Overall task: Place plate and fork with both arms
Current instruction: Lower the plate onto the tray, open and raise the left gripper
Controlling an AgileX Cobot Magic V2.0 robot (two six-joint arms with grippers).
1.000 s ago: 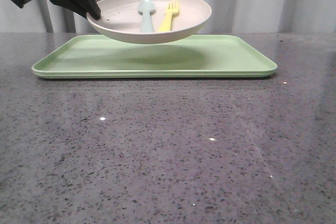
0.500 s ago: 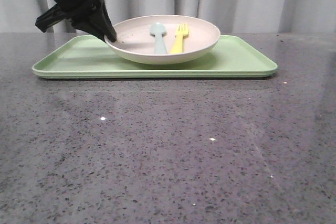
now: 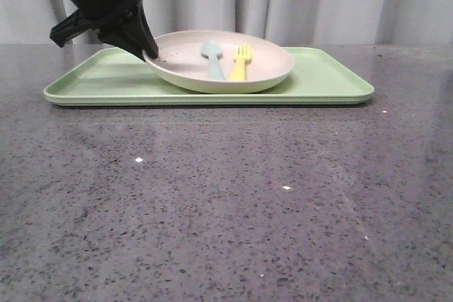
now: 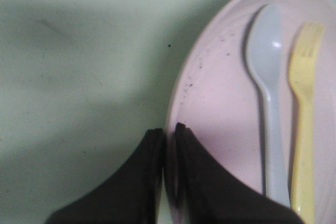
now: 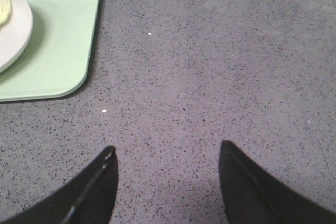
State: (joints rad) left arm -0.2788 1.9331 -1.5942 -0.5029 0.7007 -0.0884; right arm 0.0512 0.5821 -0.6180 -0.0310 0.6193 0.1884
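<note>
While the left hand grips its rim, the plate sits on the tray, and the rest reads as follows.

Landmark: tray (image 3: 106, 79), flat, light green, rectangular with rounded corners, lying on the far part of the tabletop.
Tabletop: tabletop (image 3: 226, 203), grey speckled stone, glossy, with a few small bright glints; it fills all the space nearer than the tray.
Room: pale grey curtain (image 3: 340, 1) in vertical folds hangs behind the tray.
Plate: plate (image 3: 265, 65), pinkish-cream, round and shallow, on the tray's middle; dark specks dot its inner wall on the left-arm side.
Fork: fork (image 3: 241, 63), yellow, lying inside the plate over the tray, tines pointing away towards the curtain.
Spoon: spoon (image 3: 211, 59), pale blue, just beside the fork on its left-arm side, parallel to it, bowl at the far end.
Left hand: left hand (image 4: 168, 140), black, above the tray's left half, fingers nearly together and pinching the plate's rim, one finger inside, one outside.
Right hand: right hand (image 5: 168, 153), spread wide, holding nothing, over bare tabletop off the tray's right end, well apart from the plate.
</note>
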